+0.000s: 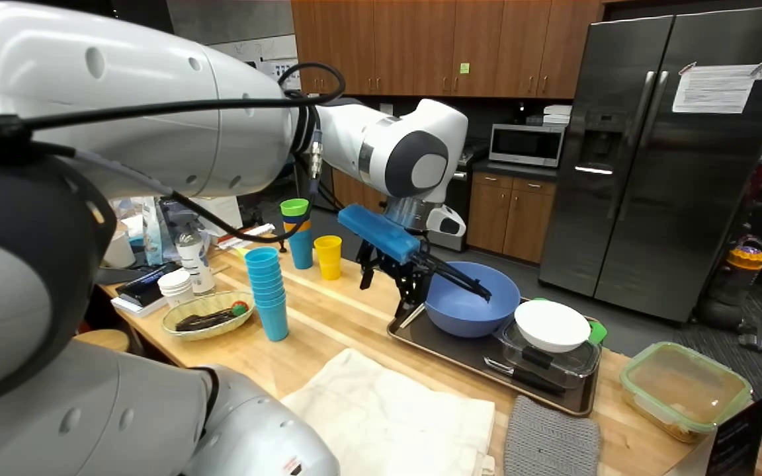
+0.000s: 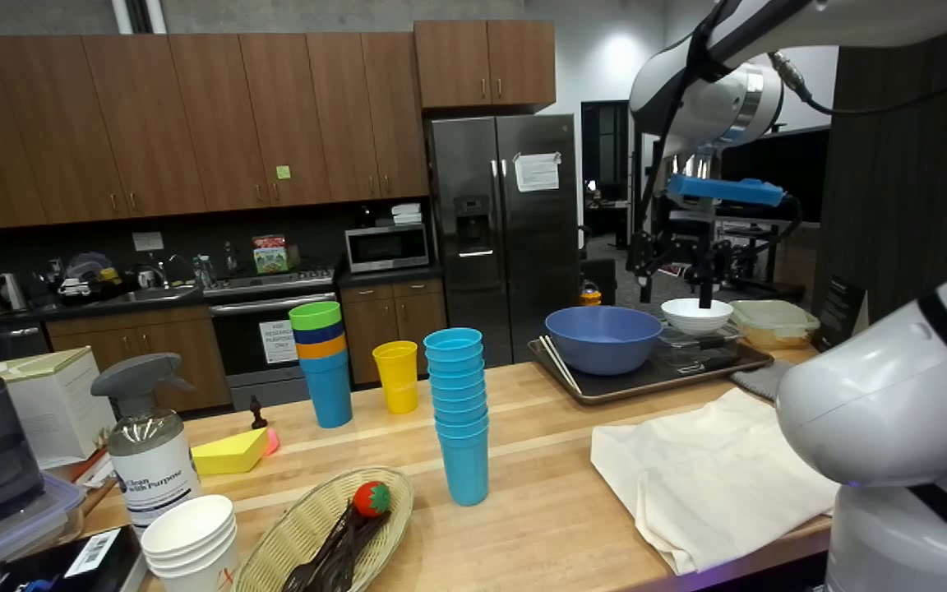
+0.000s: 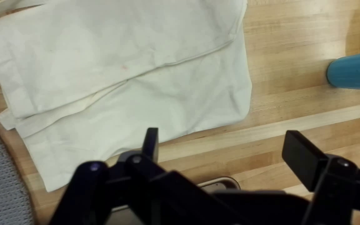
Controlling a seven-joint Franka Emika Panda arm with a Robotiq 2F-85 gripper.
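Note:
My gripper (image 3: 222, 132) is open with nothing between its black fingers (image 3: 305, 159). In both exterior views it hangs in the air above the counter; the gripper (image 2: 675, 300) is near a blue bowl (image 2: 603, 344) on a dark tray (image 1: 579, 400). In the wrist view it is over bare wood between a folded cream cloth (image 3: 130, 62) and the tray's corner (image 3: 231, 180), most of which the gripper hides. A white bowl (image 1: 551, 326) sits on a clear lidded container (image 1: 553, 370) on that tray. Chopsticks (image 2: 560, 363) lie at the tray's end.
A tall stack of blue cups (image 2: 464, 452) stands on the counter, with a yellow cup (image 2: 397, 376) and a multicoloured cup stack (image 2: 324, 370) behind. A wicker basket (image 1: 235, 325) holds dark utensils. A grey knit mat (image 1: 551, 436) and green-lidded container (image 1: 685, 387) lie by the tray.

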